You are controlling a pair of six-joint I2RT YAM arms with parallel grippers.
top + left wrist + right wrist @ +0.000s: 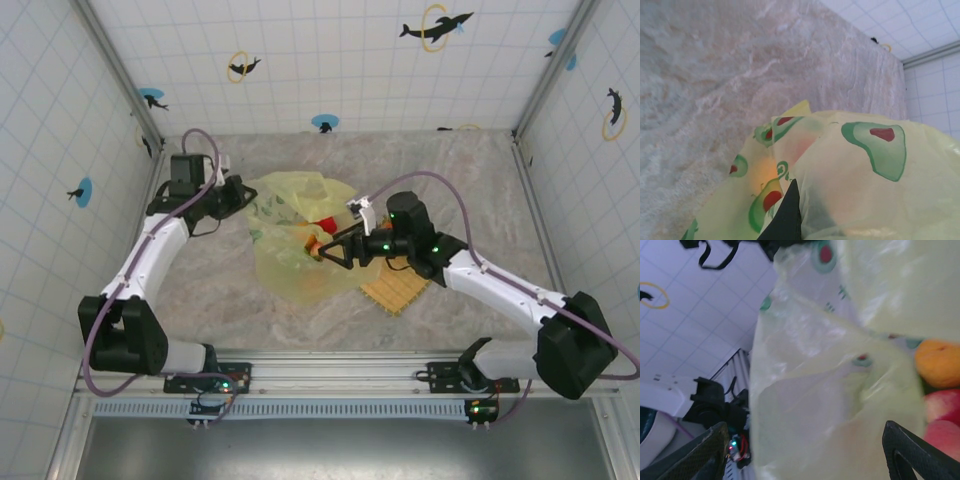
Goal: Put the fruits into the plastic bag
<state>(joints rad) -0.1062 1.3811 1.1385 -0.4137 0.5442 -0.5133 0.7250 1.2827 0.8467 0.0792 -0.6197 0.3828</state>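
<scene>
Near the middle of the counter (220, 290), the plastic bag (285, 265) is gripped at its rim by the clenched left hand (237, 196). An orange fruit (939, 362) and red fruit (946, 407) (apparently inside) are seen beside the released, empty right hand (323, 250). Withdrawal is best made straight, clear of the film.

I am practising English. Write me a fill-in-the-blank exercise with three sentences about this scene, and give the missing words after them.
1. The left gripper grips the plastic bag at its edge, while the right gripper stands ____.
2. The woven mat lies partly under the ____ arm.
3. In the right wrist view, the fruit above the red fruit is ____ in colour.
Missing words: open; right; orange.
</scene>
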